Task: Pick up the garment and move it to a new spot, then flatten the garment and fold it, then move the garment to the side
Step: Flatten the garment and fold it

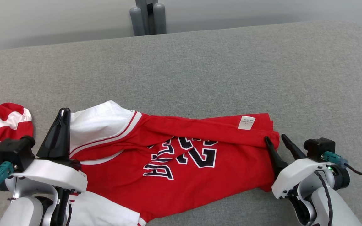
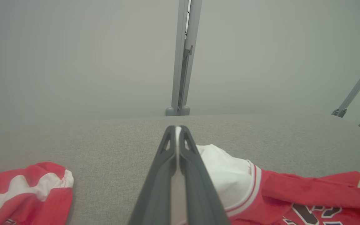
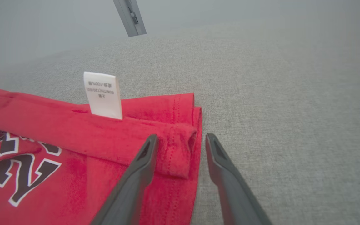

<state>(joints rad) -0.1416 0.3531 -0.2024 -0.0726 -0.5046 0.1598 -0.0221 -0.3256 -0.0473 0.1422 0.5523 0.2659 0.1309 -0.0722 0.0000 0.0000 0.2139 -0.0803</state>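
The soft red jersey, white-sleeved and creased, lies lower centre on the grey woven tabletop; the closed left claw pinches its white edge, the open right claw straddles its rolled hem unclamped, and a second red-and-white cloth sits at lower left.

Matt cloth garment, coarse woven tabletop

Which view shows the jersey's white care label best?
Right wrist view: the care label stands upright on the red jersey, close and large, its print visible though upside down. Head view shows it small, near the jersey's far right corner. Left wrist view catches it tiny at the right edge.
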